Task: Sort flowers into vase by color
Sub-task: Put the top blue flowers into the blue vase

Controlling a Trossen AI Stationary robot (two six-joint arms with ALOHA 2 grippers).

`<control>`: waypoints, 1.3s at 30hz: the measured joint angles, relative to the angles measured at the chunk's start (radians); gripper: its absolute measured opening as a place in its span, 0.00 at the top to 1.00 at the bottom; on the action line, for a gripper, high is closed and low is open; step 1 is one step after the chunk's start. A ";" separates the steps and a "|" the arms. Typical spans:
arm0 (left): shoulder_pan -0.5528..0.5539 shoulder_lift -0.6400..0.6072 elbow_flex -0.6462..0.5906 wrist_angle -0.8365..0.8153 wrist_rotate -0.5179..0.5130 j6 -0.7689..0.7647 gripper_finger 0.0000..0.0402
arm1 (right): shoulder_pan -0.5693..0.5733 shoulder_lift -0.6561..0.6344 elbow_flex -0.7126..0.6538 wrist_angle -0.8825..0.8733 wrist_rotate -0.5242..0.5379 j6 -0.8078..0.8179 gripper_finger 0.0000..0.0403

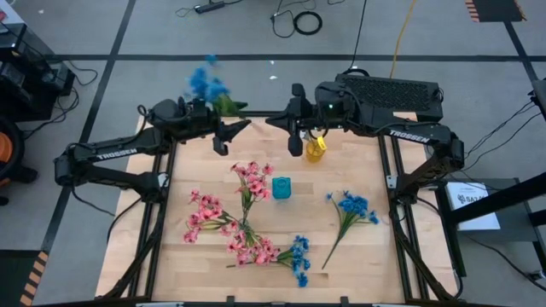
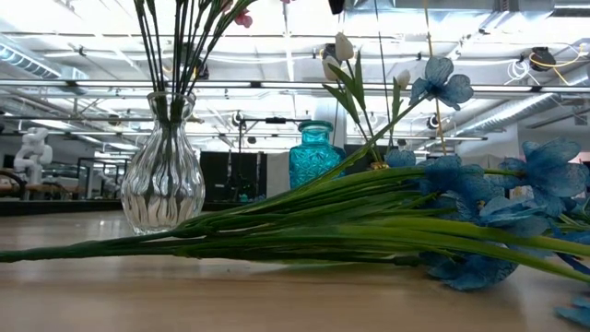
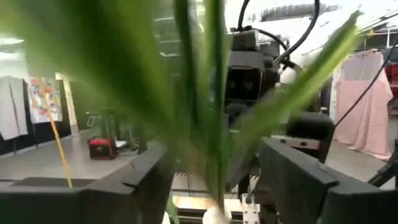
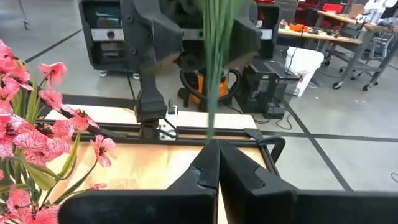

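The left claw (image 1: 232, 135) stood open around a blue flower's stem (image 3: 211, 124); the right claw (image 4: 217, 163) (shut) pinched it. A weak pinch risked dropping it.

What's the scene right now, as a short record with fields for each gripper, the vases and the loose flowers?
Left gripper: open, leafy stems between its fingers
Right gripper: shut on green stem
Vases: teal vase, yellow vase, clear vase holding stems
Lying on table: blue sprays
Raised: blue spray
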 joint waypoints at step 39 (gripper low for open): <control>0.019 -0.021 0.047 0.471 0.023 -0.030 0.95 | 0.006 0.032 0.000 0.180 -0.177 -0.047 0.66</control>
